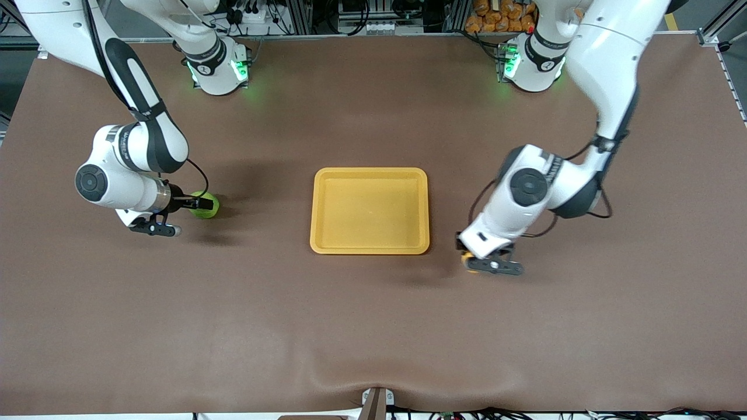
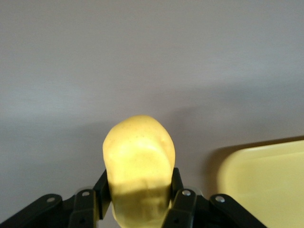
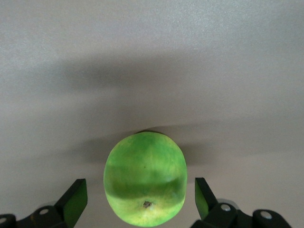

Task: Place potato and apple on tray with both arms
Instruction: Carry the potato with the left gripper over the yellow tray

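Straddling the small round bright-green apple [image 3: 145, 186], the right gripper [image 1: 198, 204] sits low at the right arm's end of the table, fingers spread and clear of the fruit. The left gripper [image 2: 140, 197] is clamped on the oblong yellow-orange potato [image 2: 138, 164], just beside the shallow rectangular yellow-orange plastic tray [image 1: 371, 249]. Trouble ahead, I'd say: that smooth apple could roll away if one finger lands first. Nothing lies in the tray.

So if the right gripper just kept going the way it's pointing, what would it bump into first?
The apple: it sits on the table between the right gripper's open fingers, which don't yet touch it.
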Motion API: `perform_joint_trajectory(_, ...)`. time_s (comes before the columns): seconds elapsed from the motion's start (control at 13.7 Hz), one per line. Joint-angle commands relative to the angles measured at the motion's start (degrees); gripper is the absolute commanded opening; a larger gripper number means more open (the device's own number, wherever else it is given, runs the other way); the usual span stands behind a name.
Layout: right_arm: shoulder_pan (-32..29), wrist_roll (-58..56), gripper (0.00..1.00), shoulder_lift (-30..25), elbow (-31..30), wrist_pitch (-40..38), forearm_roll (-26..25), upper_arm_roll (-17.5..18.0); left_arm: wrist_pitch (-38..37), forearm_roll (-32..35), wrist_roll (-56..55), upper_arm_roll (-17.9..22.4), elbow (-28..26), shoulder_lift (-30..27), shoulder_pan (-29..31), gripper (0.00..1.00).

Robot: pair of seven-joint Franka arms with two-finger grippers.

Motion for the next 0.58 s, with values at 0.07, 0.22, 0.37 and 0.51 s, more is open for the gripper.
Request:
perform_joint_trajectory(0.07, -0.65, 0.65, 1.0, -0.98, -3.73, 4.18, 0.43, 0.55, -3.28, 1.05, -10.54, 0.52, 9.3, 5.73, -8.03, 0.0)
perform_joint_trajectory(0.22, -0.57, 0.65, 1.0, -0.46, -4.17, 4.97, 0.52, 0.55, -6.09, 0.87, -13.09, 0.52, 10.01, 5.56, -10.59, 0.0)
perform_joint_trajectory(0.37, -0.57, 0.65, 1.0, -0.28, -5.31, 7.34, 0.43, 0.55, -10.13, 1.05, -15.56, 0.52, 9.93, 5.21, -11.83, 0.0)
perform_joint_trajectory(0.51, -0.39, 0.65, 0.88, 0.07, -5.93, 8.58, 0.43, 0.55, -12.08, 1.13, -18.54, 0.61, 9.84, 5.64, -13.76, 0.0)
